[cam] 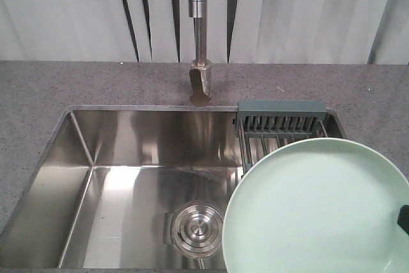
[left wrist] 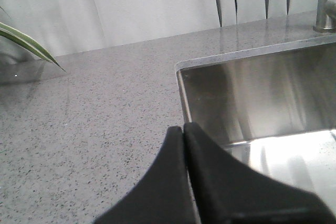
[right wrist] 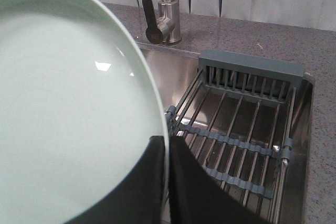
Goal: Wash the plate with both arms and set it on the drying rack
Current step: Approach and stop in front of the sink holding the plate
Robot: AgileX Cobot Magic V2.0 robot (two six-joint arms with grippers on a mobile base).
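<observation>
Mint-green, the plate [cam: 319, 209] hangs over the right side of the sink [cam: 128, 151], partly covering the drying rack [right wrist: 236, 129]. The right gripper [right wrist: 168, 148] pinches its rim. The left gripper [left wrist: 184, 132], jaws pressed together and seemingly empty, hovers above the tabletop [left wrist: 79, 119] at the sink's corner.
</observation>
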